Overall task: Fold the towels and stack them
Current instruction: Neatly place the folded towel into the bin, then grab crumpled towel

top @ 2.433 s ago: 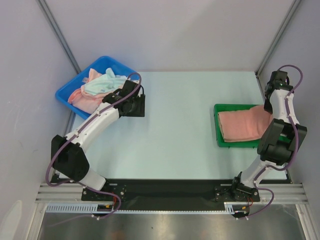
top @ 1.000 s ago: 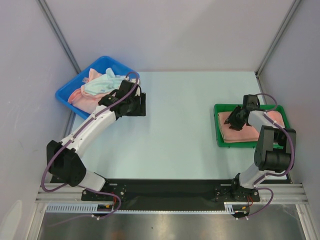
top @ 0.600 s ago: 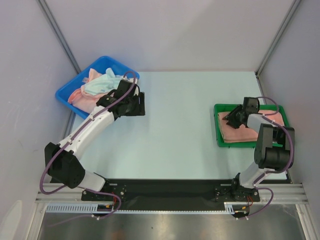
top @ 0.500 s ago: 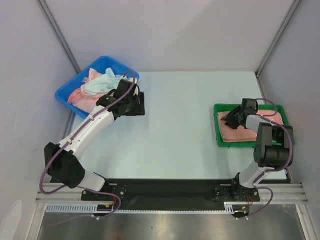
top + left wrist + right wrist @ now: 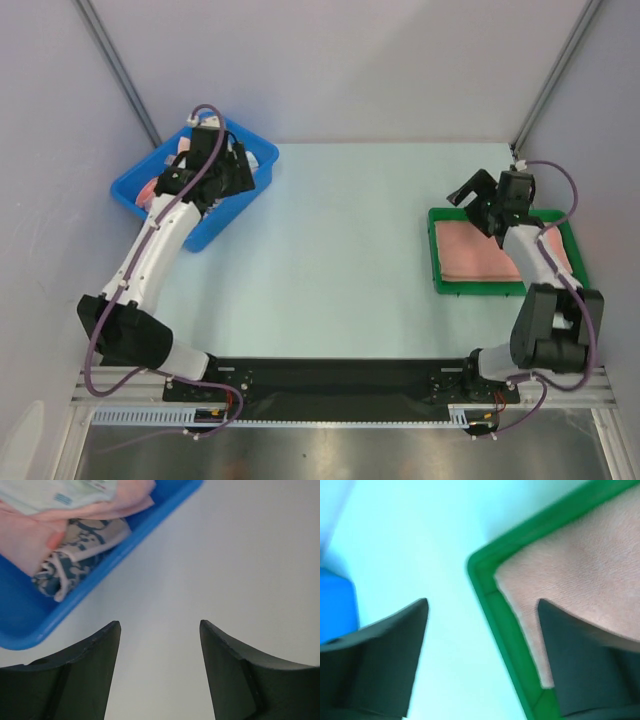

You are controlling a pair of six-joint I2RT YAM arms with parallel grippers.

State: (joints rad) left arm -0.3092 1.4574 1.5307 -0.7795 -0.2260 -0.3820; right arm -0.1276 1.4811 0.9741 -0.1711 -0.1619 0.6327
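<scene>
Top view, left arm: stretched far-left, left gripper [image 5: 236,172] at the right rim of the blue bin [image 5: 128,195].
Top view, right arm: reaching forward, right gripper [image 5: 468,193] above the far-left corner of the green tray [image 5: 436,270].
Top view, towel: folded salmon towel [image 5: 490,250] flat in the tray.
Left wrist, claw: fingers spread wide, empty, over the table [image 5: 240,555].
Left wrist, towels: pink towel [image 5: 25,535], blue-patterned towel [image 5: 75,550] and pale mint towel [image 5: 60,490] bunched in the bin.
Right wrist, claw: spread, holding nothing, straddling the tray corner.

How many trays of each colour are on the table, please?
Blue tray: 1
Green tray: 1
Total: 2
</scene>
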